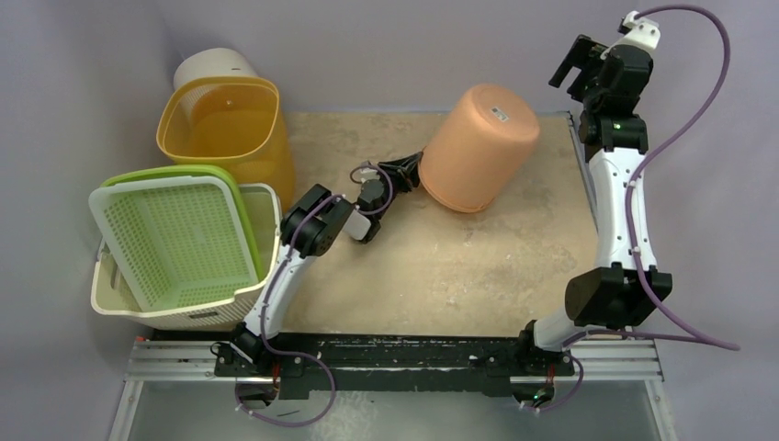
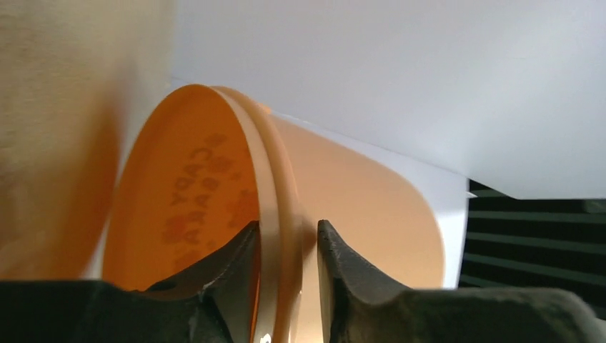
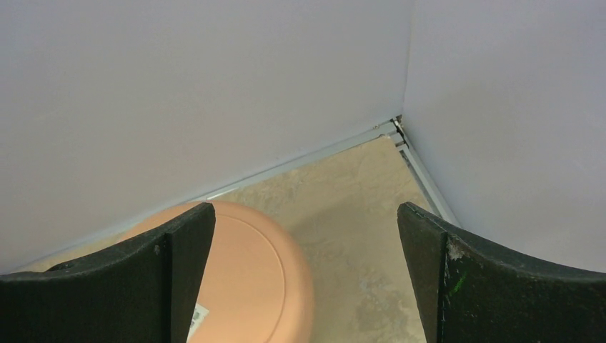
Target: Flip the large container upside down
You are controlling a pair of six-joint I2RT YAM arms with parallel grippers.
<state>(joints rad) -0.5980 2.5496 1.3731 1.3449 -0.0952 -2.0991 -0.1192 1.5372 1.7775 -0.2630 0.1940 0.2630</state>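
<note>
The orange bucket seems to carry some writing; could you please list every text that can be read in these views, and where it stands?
Dark print showing through the wall of the bucket, left wrist view: reversed and blurred, not readable.
White sticker on the bucket's base: dark marks, too small to read.
No other text shows.

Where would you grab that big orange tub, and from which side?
By the thin rim at its open mouth, coming from the left. The tub is too broad to span, but the lip fits between fingers, as the left pincer shows.
</note>
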